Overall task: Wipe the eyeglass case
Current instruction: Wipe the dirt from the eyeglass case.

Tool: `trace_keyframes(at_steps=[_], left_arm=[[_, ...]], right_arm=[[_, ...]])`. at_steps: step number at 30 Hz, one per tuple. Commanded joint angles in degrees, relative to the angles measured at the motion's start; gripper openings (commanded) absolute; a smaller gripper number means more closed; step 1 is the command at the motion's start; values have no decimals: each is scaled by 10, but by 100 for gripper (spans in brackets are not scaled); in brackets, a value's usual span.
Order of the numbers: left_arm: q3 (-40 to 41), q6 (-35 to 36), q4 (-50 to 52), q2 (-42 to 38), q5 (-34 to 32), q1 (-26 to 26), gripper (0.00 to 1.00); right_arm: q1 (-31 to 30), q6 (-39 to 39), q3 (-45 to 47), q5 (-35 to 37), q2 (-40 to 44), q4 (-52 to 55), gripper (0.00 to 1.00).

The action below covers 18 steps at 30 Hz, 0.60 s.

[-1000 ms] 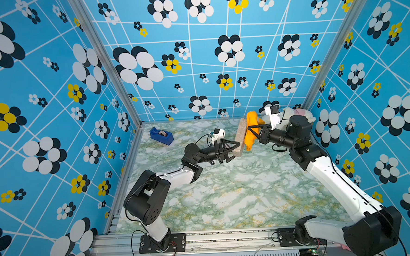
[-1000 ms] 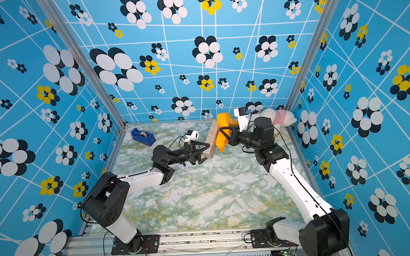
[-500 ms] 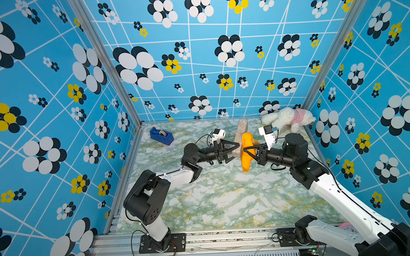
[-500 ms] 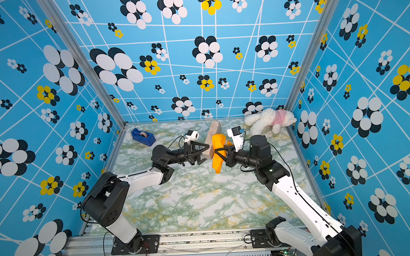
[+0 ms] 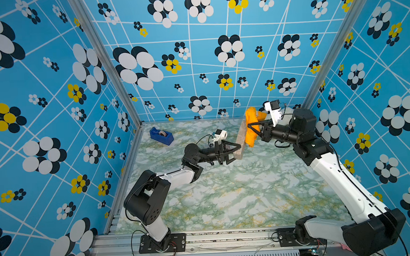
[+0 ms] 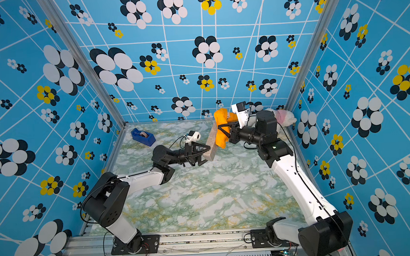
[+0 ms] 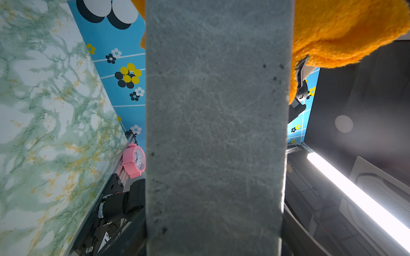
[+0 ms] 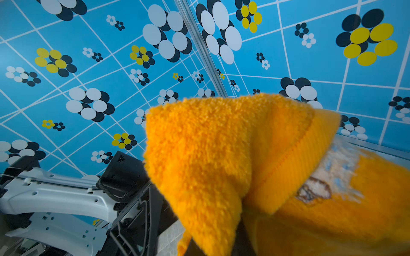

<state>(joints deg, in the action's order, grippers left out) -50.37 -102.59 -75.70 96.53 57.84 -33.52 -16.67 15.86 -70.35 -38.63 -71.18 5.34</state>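
Eyeglass case: grey, held tilted in the air over the worktop, well apart from the blue tape dispenser, on the dispenser's right-arm side.

Left end effector: partly open, clamped on the case's lower end.

Right end effector: closed tight on an orange cloth, which lies against the case's upper part.

Judgement: wiping under way, not finished. The lower stretch is bare. The face toward the left wrist camera shows small dark specks and has no cloth on it. How much is already clean I cannot tell.
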Motion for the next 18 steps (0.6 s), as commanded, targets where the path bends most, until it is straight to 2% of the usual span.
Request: trace_keyframes(at_steps=[1,4,6,10,13,18], left_arm=[[-18,7,-44,-28,31,-8,0],[-22,5,-44,-31,34,-6,0],[-23,5,-44,-31,34,-5,0],[-23,2,-44,-26,32,-5,0],[-20,3,-44,-26,30,-9,0],[-19,0,-44,-34,36,-11,0]], right_arm=[[-2,7,55,-39,29,-12,0],[-3,43,117,-61,62,-36,0],[-8,96,168,-76,86,-98,0],[-32,131,210,-40,103,-147,0],[-28,102,196,-17,88,-143,0],[20,71,107,-37,12,-133,0]])
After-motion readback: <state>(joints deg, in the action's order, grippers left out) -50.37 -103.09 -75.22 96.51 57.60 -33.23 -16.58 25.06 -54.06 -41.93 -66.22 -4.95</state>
